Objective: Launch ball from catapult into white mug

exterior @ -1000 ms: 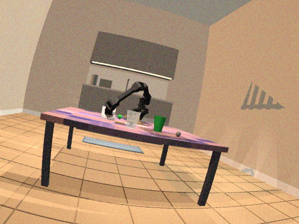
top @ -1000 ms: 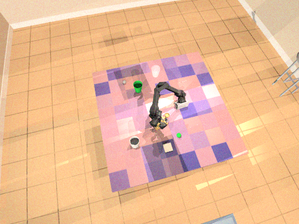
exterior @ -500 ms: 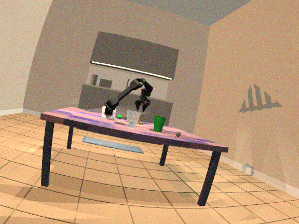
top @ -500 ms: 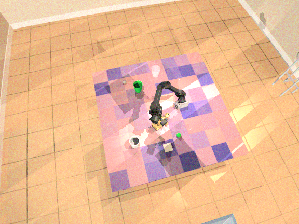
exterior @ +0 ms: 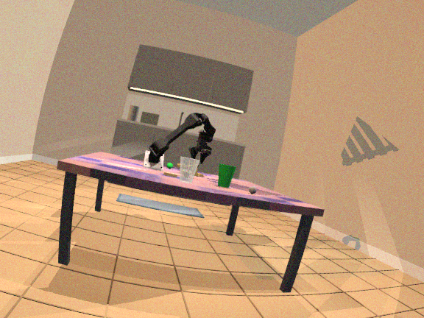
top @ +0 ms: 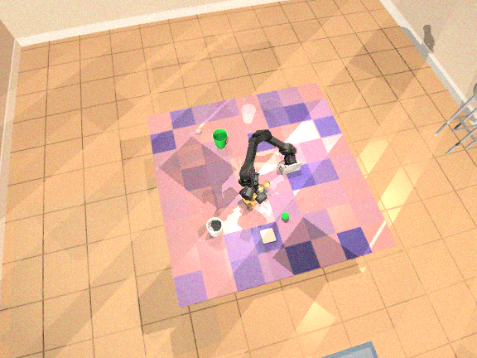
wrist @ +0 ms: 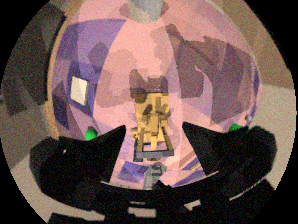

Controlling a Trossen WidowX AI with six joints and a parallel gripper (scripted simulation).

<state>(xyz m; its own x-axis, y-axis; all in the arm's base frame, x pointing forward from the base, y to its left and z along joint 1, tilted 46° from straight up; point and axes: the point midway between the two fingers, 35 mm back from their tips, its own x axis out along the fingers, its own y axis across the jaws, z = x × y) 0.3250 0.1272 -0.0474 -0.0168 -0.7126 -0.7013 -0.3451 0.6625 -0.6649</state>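
Observation:
The wooden catapult (top: 249, 202) (wrist: 151, 107) stands on the table under my gripper (top: 254, 197) (exterior: 199, 156) (wrist: 154, 125). The gripper is open and empty, its fingertips apart on either side of the catapult in the wrist view. The white mug (top: 214, 228) (wrist: 144, 7) stands upright beyond the catapult's far end in the wrist view, with a dark inside. A green ball (top: 285, 216) (exterior: 170, 165) (wrist: 90, 134) lies apart from the catapult. A small grey ball (top: 199, 131) (exterior: 252, 191) lies near the green cup. Whether anything sits in the catapult's cup I cannot tell.
The green cup (top: 220, 138) (exterior: 226, 176) and a clear cup (top: 248, 113) (exterior: 189, 169) stand on the far side from the mug. A pale square (top: 268, 235) (wrist: 79, 90) lies near the green ball. The arm's white base (top: 290, 167) is beyond the catapult.

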